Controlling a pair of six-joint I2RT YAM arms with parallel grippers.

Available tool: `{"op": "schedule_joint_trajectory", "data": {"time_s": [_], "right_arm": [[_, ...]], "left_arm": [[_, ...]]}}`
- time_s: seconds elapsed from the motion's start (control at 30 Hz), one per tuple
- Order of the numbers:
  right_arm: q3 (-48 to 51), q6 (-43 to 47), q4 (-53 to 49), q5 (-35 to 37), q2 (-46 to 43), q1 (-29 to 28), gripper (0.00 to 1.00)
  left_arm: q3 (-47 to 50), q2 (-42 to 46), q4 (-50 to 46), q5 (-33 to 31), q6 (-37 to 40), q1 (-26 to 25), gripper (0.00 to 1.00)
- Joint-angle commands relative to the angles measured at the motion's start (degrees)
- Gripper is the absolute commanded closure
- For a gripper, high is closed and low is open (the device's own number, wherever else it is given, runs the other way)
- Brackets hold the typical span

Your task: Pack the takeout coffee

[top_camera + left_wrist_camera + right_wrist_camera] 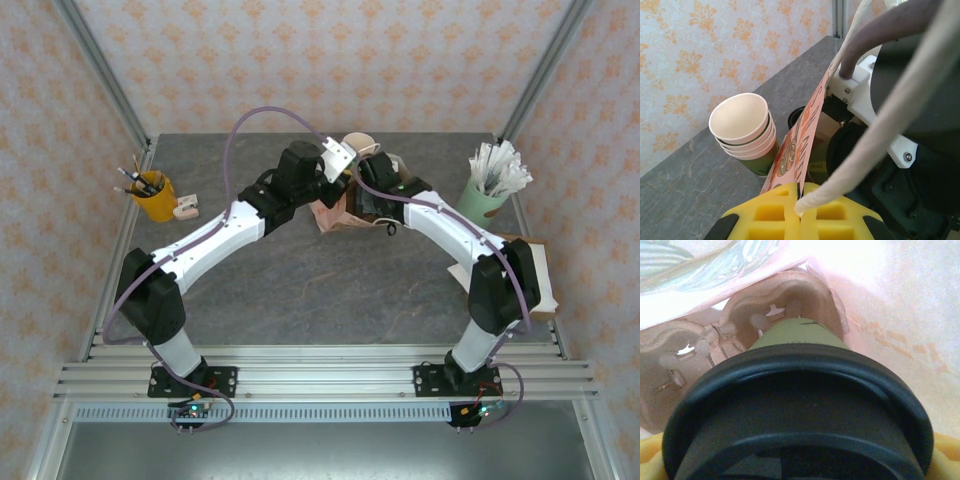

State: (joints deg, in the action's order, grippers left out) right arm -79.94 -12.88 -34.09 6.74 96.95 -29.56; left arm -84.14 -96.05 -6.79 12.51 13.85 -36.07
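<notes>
- Grey stone-look bench (300, 290) carries everything; both arms reach to the middle of its far side.
- Pink-and-orange paper bag (800, 145) stands upright there, just beside a stack of lidless cups (745, 130). It is thin and floppy, so I judge its mouth would sag shut if nothing held it.
- Left gripper (799, 202) is pressed together on the bag's top edge and white rope handle (865, 150), holding that side up.
- Moulded pulp carrier (695, 345) lies in the bottom of the bag, one round well directly under the cup.
- Right gripper (797, 457) reaches down into the bag with its jaws spread wide around the takeout coffee (797, 340), a yellow pad on either side just below the rim — pinching the cup, not standing free.
- The coffee is a small olive-green paper cup, inside the bag and upright above that well; I cannot tell whether its base touches the carrier.
- Black plastic lid (795, 390) sits on the cup. I judge it is only pressed on, so the hold belongs on the wall just under it.
- Handling, as a judgement: light, with thin walls that would buckle under a hard squeeze; a tilt could spill any liquid inside — keep it plumb and the grip gentle.
</notes>
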Motion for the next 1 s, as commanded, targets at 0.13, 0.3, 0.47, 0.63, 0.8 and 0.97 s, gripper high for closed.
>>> {"op": "schedule_joint_trajectory", "data": {"time_s": [0.13,0.3,0.47,0.63,0.8,0.97], "right_arm": [[0.9,5.1,-7.6,-5.4,-2.6,-0.8,0.70],[5.4,5.6,-11.4,-4.5,-5.7,-2.1,0.70],[4.9,6.1,-12.2,-4.1,-6.0,-4.2,0.70],[4.0,11.3,-12.0,-6.1,-4.1,-7.2,0.70],[-1.4,13.5,-8.8,-8.4,0.7,-8.1,0.70],[-4.1,15.5,-6.2,-8.5,4.2,-8.9,0.70]], "left_arm": [[-2.5,1.3,1.3,-0.6,-8.7,1.7,1.00],[-2.2,2.7,-0.7,1.7,-9.9,3.0,1.00],[-1.9,4.3,-1.4,1.2,-13.2,4.2,1.00],[-0.1,6.8,-2.5,0.3,-13.2,4.8,1.00],[4.5,11.6,-4.2,-3.3,-9.9,6.3,1.00],[6.7,13.2,-2.1,-4.9,-8.6,8.5,1.00]]}}
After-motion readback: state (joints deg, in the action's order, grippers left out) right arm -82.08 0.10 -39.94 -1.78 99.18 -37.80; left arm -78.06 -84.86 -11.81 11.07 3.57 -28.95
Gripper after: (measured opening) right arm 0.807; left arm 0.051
